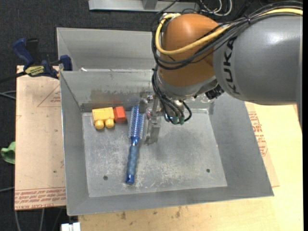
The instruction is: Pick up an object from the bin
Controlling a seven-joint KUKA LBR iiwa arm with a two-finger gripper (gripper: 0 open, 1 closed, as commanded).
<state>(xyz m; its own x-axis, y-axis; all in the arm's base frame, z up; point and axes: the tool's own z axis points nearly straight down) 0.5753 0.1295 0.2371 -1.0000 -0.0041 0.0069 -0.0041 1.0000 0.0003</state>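
Gripper (153,134): it points down into the grey metal bin (192,170), with its tip low near the floor in the rear half. You cannot tell how wide it stands. From this angle it reads as one narrow metal stack, and the opening is not resolved. You also cannot tell whether the tip touches the floor.

Nearest thing: a blue brush (133,143) lies flat just to the view-left of the gripper. Its ridged bristle head (136,121) sits level with the gripper and close alongside it. Whether the two touch is not clear. The smooth handle (130,166) runs away from the gripper toward the front of the bin, slanting slightly to view-left, and ends well in front of the tip.

Further view-left, past the brush head: a small orange-red block (120,114) sits just beside the bristles. A yellow toy piece (102,114) with two round knobs on its front edge lies against the block's far side. Both lie at the foot of the rear wall.

View-right and in front of the gripper you see scuffed, speckled bin floor.

Above the gripper: the wrist's orange cover (185,42) has yellow and black cables looped round it. A small loop of dark cable (177,115) hangs just view-right of the gripper. The grey arm link (269,57), lettered KUKA, leads off to view-right.
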